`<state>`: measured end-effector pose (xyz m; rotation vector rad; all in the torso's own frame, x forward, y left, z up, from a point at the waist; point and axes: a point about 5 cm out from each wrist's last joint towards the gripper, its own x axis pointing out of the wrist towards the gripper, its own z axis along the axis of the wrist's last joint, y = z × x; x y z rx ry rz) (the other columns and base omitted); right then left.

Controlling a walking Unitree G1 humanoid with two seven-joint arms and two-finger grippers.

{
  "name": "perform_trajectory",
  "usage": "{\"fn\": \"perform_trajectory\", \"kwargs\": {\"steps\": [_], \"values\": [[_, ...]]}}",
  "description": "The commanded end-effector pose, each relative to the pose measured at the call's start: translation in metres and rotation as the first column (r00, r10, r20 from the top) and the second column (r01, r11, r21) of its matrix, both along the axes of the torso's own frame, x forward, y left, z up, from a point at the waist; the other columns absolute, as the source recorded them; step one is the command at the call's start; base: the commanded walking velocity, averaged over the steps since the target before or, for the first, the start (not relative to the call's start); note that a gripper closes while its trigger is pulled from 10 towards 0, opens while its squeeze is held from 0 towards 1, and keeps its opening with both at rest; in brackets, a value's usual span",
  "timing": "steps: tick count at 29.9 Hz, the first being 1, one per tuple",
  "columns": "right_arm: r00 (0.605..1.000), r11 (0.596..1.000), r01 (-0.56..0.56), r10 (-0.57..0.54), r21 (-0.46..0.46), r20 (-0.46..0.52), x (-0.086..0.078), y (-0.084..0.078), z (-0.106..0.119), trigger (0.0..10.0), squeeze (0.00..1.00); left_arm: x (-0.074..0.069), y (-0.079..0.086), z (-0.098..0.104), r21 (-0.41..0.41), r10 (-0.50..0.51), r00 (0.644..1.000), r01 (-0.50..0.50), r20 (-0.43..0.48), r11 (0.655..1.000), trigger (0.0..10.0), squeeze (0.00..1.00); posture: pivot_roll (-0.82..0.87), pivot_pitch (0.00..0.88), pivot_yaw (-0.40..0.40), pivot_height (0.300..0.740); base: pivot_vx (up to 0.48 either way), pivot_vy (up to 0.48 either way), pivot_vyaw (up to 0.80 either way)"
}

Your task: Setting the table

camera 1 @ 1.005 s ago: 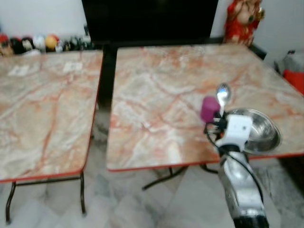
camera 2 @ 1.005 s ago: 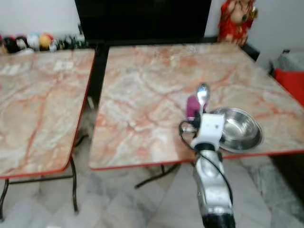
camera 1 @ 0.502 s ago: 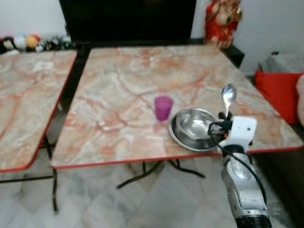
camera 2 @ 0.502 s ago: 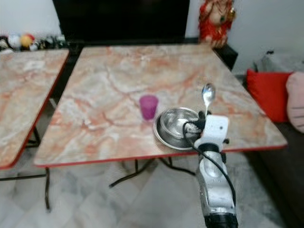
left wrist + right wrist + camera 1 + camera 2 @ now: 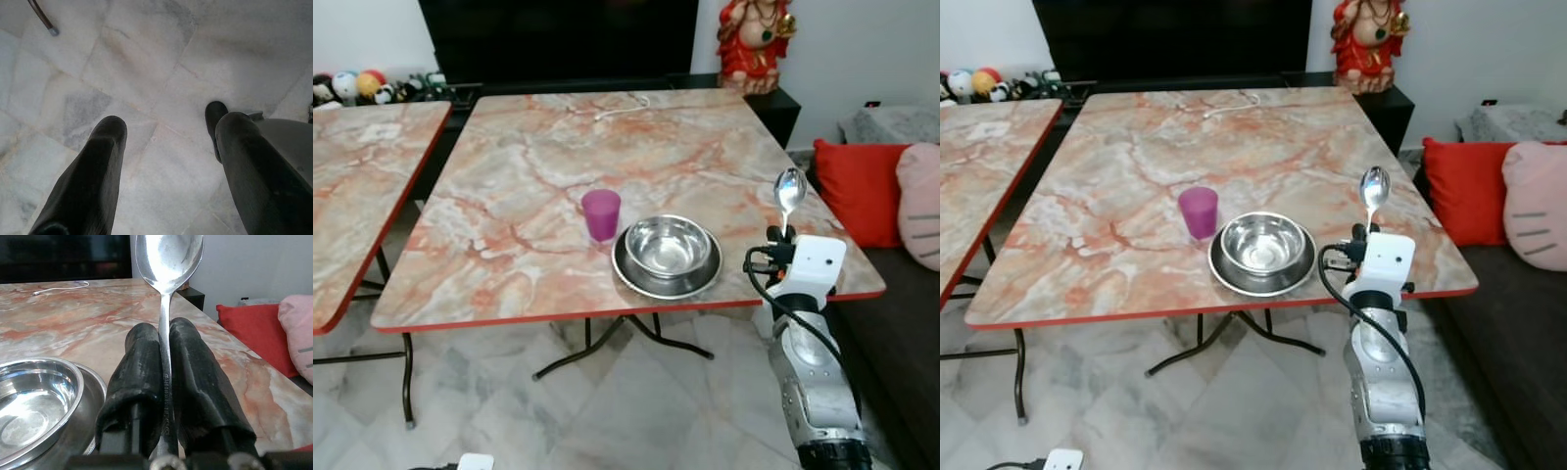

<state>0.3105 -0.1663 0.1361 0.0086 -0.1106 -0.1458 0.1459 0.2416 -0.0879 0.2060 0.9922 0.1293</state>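
Right gripper (image 5: pixel 164 382) is pinching the handle of a shiny metal spoon (image 5: pixel 789 191) between its black fingers (image 5: pixel 139 377), holding it upright, bowl up, at the near right edge of the orange-veined marble table (image 5: pixel 548 157). Left gripper (image 5: pixel 166 161) is hanging over the pale marble floor (image 5: pixel 146 63) with fingers spread. Farther in, a steel bowl (image 5: pixel 667 246) is sitting on a steel plate (image 5: pixel 636 282), with a purple plastic cup (image 5: pixel 601 214) just beside it.

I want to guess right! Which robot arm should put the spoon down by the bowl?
Right. Its tool is shut on the spoon, upright beside the bowl at the table's edge. The left tool hangs open over the floor.
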Motion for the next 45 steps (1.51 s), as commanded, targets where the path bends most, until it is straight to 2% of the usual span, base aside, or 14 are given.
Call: {"fn": "perform_trajectory", "kwargs": {"steps": [1, 13, 17, 20, 25, 30, 33, 34, 35, 37, 39, 40, 42, 45], "values": [[1.0, 1.0, 0.0, 0.0, -0.005, 0.009, 0.002, 0.001, 0.003, 10.0, 0.0, -0.003, 0.002, -0.001, -0.004, 0.02, 1.0, -0.021, -0.019, 1.0, 10.0, 0.0, -0.1, 0.022, -0.003, 0.74, 0.315, 0.0, 0.0], [1.0, 1.0, -0.004, 0.004, -0.007, 0.009, 0.005, 0.002, 0.005, 10.0, 0.0, -0.004, 0.004, -0.001, 0.0, 0.023, 1.0, -0.023, -0.014, 1.0, 10.0, 0.0, -0.1, 0.026, -0.003, 0.74, 0.277, 0.0, 0.0], [1.0, 1.0, -0.009, 0.009, -0.014, 0.019, 0.01, 0.002, 0.009, 10.0, 0.0, -0.003, 0.002, -0.001, -0.004, 0.01, 1.0, -0.01, -0.014, 1.0, 10.0, 0.0, -0.1, 0.029, 0.001, 0.74, 0.0, 0.0, 0.0], [0.998, 0.999, -0.012, 0.014, -0.034, 0.058, 0.022, -0.002, 0.023, 10.0, 0.0, -0.001, 0.0, -0.001, -0.003, 0.008, 1.0, -0.008, -0.012, 1.0, 10.0, 0.0, -0.11, 0.031, 0.006, 0.74, 0.0, 0.0, 0.0], [0.998, 0.999, -0.019, 0.021, -0.031, 0.064, 0.032, -0.005, 0.031, 10.0, 0.0, 0.002, -0.001, 0.0, -0.004, 0.006, 1.0, -0.006, -0.009, 1.0, 10.0, 0.0, -0.1, 0.027, 0.005, 0.74, 0.0, 0.0, 0.0], [1.0, 0.998, 0.026, -0.026, -0.055, 0.013, 0.044, -0.014, 0.031, 10.0, 0.0, 0.006, -0.003, 0.001, -0.007, 0.008, 1.0, -0.008, -0.002, 1.0, 10.0, 0.0, -0.09, 0.024, 0.008, 0.74, 0.0, 0.0, 0.0], [0.995, 0.995, 0.076, -0.079, -0.058, -0.067, 0.052, -0.028, 0.03, 10.0, 0.0, 0.005, -0.003, 0.001, -0.008, 0.011, 1.0, -0.011, -0.001, 1.0, 10.0, 0.0, -0.09, 0.025, 0.009, 0.74, 0.0, 0.0, 0.0], [0.989, 0.997, 0.077, -0.08, -0.032, -0.124, 0.056, -0.031, 0.025, 10.0, 0.0, 0.005, -0.004, 0.0, -0.009, 0.012, 1.0, -0.012, -0.003, 1.0, 10.0, 0.0, -0.09, 0.027, 0.012, 0.74, 0.0, 0.0, 0.0], [0.989, 0.997, 0.077, -0.08, -0.032, -0.124, 0.056, -0.031, 0.025, 10.0, 0.0, 0.005, -0.004, 0.0, -0.009, 0.012, 1.0, -0.012, -0.003, 1.0, 10.0, 0.0, -0.09, 0.027, 0.012, 0.74, 0.0, 0.0, 0.0], [0.974, 0.995, 0.099, -0.094, 0.012, -0.206, 0.059, -0.038, 0.018, 10.0, 0.0, 0.003, -0.004, 0.0, -0.01, 0.011, 1.0, -0.011, -0.006, 1.0, 10.0, 0.0, -0.09, 0.027, 0.011, 0.74, 0.0, 0.0, 0.0], [0.963, 0.993, 0.118, -0.108, 0.028, -0.248, 0.06, -0.043, 0.014, 10.0, 0.0, 0.002, -0.004, -0.001, -0.011, 0.013, 1.0, -0.013, -0.008, 1.0, 10.0, 0.0, -0.09, 0.031, 0.008, 0.74, 0.0, 0.0, 0.0], [0.953, 0.992, 0.104, -0.08, 0.069, -0.294, 0.062, -0.045, 0.009, 10.0, 0.0, 0.001, -0.004, -0.001, -0.014, 0.014, 1.0, -0.014, -0.01, 1.0, 10.0, 0.0, -0.09, 0.031, 0.007, 0.74, 0.0, 0.0, 0.0], [0.944, 0.989, 0.086, -0.042, 0.119, -0.327, 0.064, -0.043, 0.004, 10.0, 0.0, 0.0, -0.005, -0.002, -0.016, 0.016, 1.0, -0.016, -0.013, 1.0, 10.0, 0.0, -0.09, 0.033, 0.007, 0.74, 0.0, 0.0, 0.0], [0.936, 0.989, 0.08, -0.031, 0.125, -0.35, 0.065, -0.042, 0.003, 10.0, 0.0, -0.002, -0.005, -0.002, -0.018, 0.016, 1.0, -0.016, -0.017, 1.0, 10.0, 0.0, -0.08, 0.036, 0.007, 0.74, 0.0, 0.0, 0.0]]}}
